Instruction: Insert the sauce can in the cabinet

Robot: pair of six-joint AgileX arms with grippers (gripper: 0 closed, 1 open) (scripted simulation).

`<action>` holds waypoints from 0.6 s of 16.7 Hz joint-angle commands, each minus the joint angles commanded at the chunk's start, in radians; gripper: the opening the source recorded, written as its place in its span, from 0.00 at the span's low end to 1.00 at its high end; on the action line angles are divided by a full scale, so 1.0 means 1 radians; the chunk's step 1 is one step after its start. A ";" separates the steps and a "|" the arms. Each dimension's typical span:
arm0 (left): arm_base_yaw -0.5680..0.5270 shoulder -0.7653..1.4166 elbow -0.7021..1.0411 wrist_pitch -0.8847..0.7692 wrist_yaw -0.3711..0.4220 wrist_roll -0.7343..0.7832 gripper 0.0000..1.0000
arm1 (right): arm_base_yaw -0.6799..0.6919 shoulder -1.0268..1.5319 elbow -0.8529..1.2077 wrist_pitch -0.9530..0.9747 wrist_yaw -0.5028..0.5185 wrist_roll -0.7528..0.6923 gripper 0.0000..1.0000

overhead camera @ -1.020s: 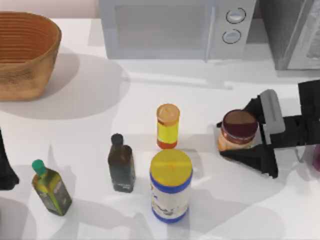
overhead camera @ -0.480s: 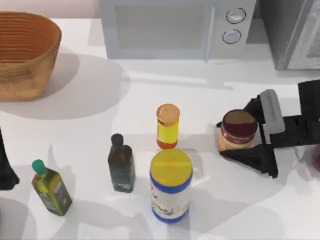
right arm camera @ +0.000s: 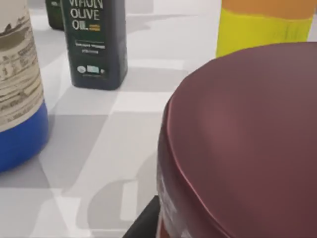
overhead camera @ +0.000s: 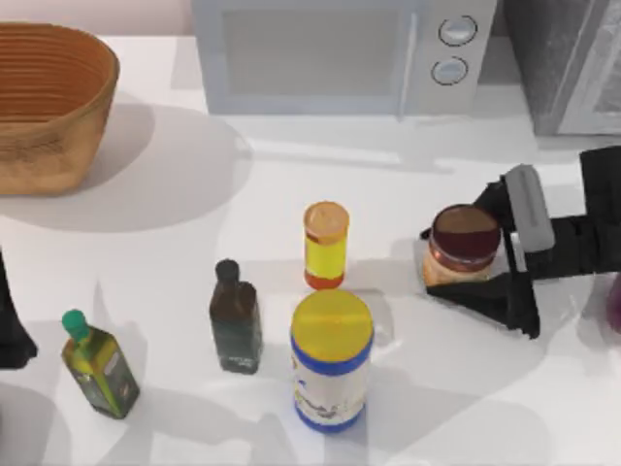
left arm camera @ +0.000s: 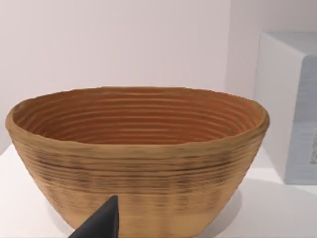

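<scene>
Maroon lid up, the sauce can (overhead camera: pixel 464 248) stands upright at the table's right side, clamped between the right gripper's (overhead camera: pixel 472 254) jaws. The left arm is parked at the left edge, fingers impossible to judge. Farther back, at the right corner, stands the cabinet (overhead camera: pixel 568 63), behind the can.
</scene>
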 joint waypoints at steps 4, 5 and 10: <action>0.000 0.000 0.000 0.000 0.000 0.000 1.00 | 0.007 -0.120 0.057 -0.171 -0.007 -0.015 0.00; 0.000 0.000 0.000 0.000 0.000 0.000 1.00 | 0.008 -0.158 0.073 -0.228 -0.011 -0.018 0.00; 0.000 0.000 0.000 0.000 0.000 0.000 1.00 | 0.003 -0.330 0.136 -0.493 -0.013 -0.016 0.00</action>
